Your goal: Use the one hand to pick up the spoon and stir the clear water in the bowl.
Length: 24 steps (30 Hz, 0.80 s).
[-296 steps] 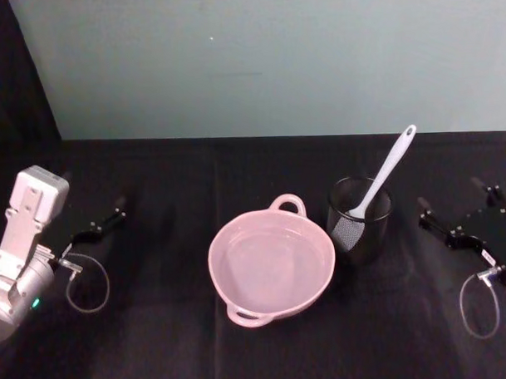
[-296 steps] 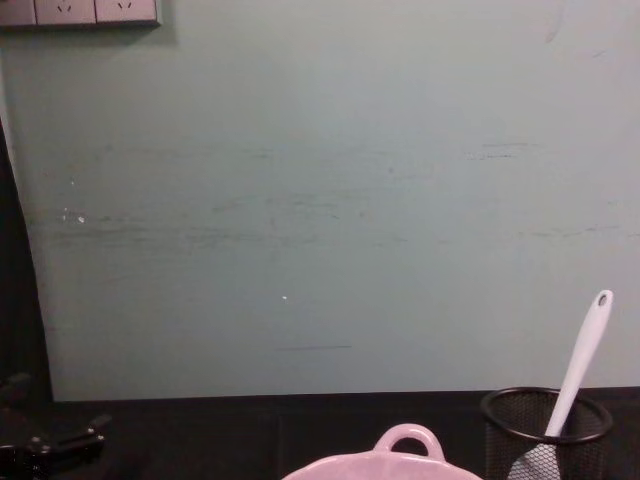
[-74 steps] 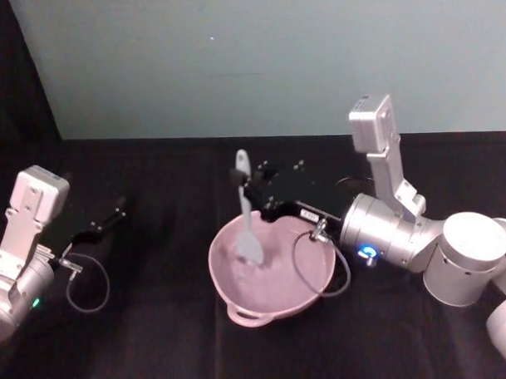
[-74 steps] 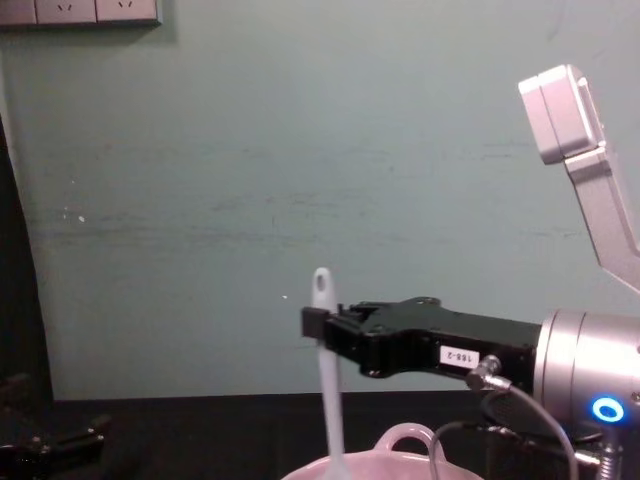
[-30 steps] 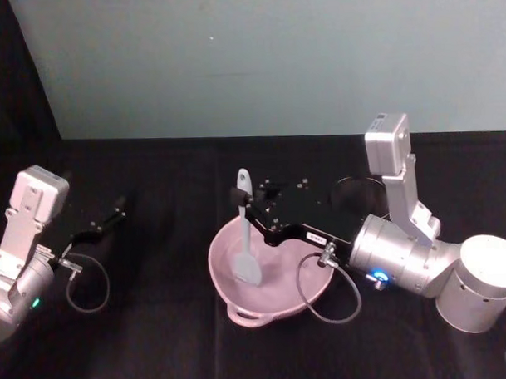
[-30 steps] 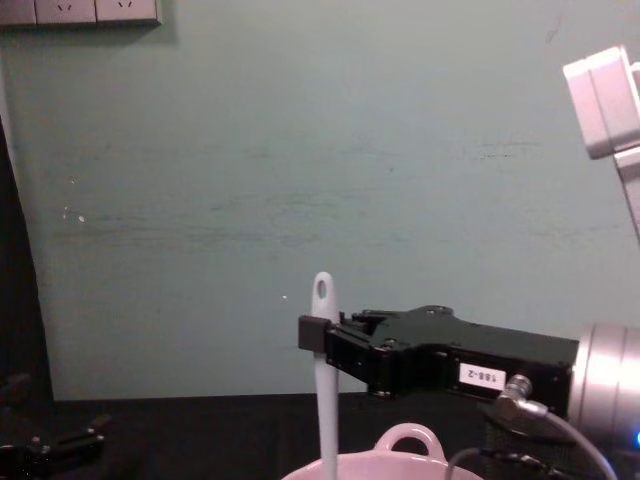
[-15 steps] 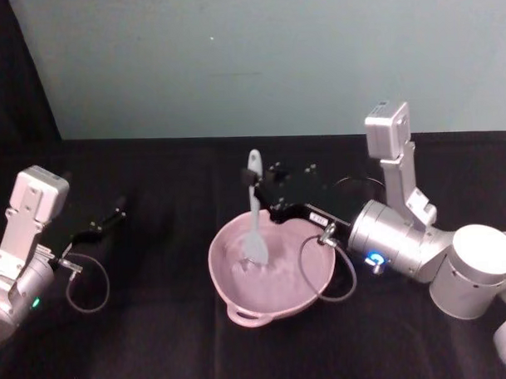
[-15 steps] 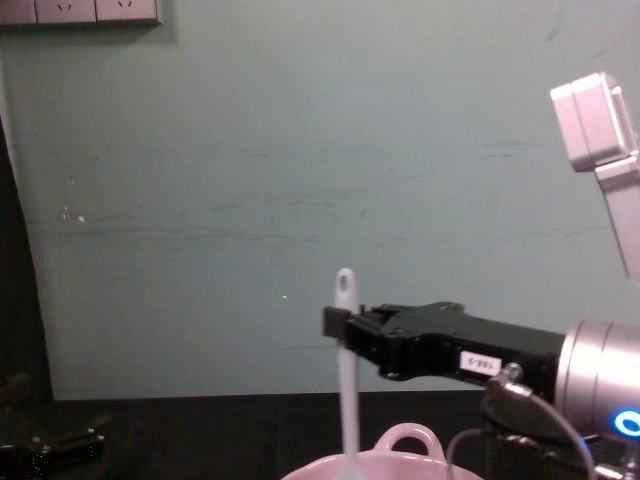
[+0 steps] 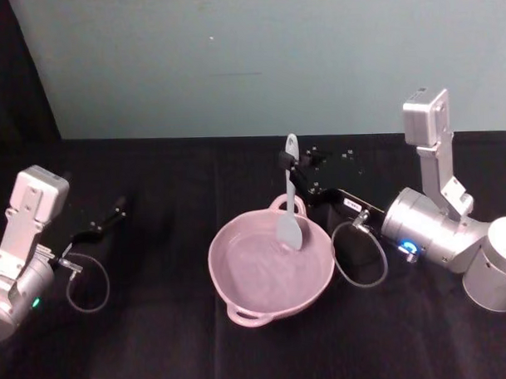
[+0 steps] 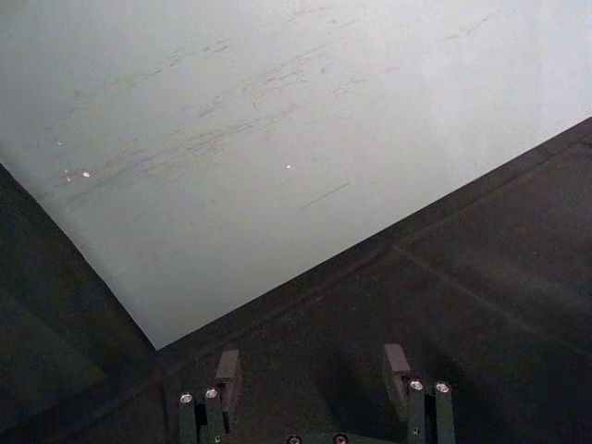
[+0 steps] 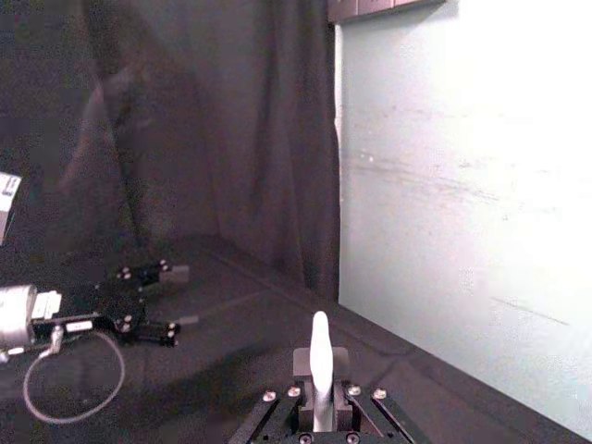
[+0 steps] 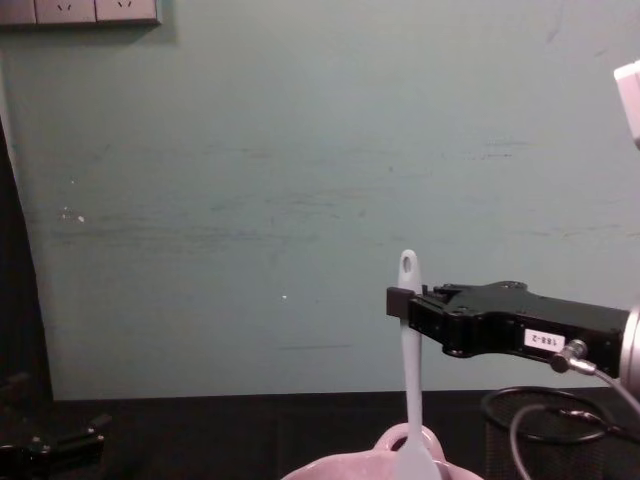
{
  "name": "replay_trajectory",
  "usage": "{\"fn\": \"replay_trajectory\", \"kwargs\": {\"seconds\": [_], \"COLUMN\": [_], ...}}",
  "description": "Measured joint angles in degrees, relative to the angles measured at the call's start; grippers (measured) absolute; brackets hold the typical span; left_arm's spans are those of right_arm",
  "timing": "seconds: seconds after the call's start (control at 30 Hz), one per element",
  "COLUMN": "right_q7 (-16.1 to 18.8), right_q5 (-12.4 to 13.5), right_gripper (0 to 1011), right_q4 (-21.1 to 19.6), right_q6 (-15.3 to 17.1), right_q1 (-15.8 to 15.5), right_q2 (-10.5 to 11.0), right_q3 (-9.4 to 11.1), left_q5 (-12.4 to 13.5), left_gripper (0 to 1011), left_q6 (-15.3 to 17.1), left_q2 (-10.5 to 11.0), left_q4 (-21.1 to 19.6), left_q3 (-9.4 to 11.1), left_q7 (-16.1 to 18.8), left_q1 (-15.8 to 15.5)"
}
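1. The black table (image 9: 175, 342) fills the lower half of the head view.
2. The right gripper (image 9: 289, 165) reaches in from the right edge to just above centre, fingers clamped on the spoon (image 9: 289, 228) just under its top hole.
3. The pink bowl (image 9: 219, 278) sits at centre frame.
4. A mesh cup (image 12: 495, 405) stands at the chest view's lower right.
5. The spoon hangs upright, blade inside the bowl's upper-right part, near the loop handle.
6. The left gripper (image 10: 312, 375) rests at the head view's left edge, fingers spread apart.
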Motion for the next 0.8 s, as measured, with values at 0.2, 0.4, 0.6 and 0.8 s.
{"fn": "replay_trajectory", "kwargs": {"seconds": [0.2,0.4,0.6,0.8], "right_q7": [0.36,1.16,2.02,2.66], "right_q5": [-1.22,-1.74,-1.69,-0.89], "right_gripper": [114,114,114,114], "right_q4": [-2.30,-5.06,-6.43,-5.89], "right_q6": [1.03,1.89,2.24,2.27], "right_q1": [-1.04,-2.17,-2.46,-2.05], "right_q2": [1.37,2.00,1.60,0.27], "right_q3": [-0.51,-1.53,-2.76,-3.79], "left_q5": [0.00,0.00,0.00,0.00], "left_gripper": [1005,1005,1005,1005], "left_q6": [0.00,0.00,0.00,0.00], "left_q2": [0.00,0.00,0.00,0.00], "left_q4": [0.00,0.00,0.00,0.00], "left_q3": [0.00,0.00,0.00,0.00], "left_q7": [0.00,0.00,0.00,0.00], "left_q1": [0.00,0.00,0.00,0.00]}}
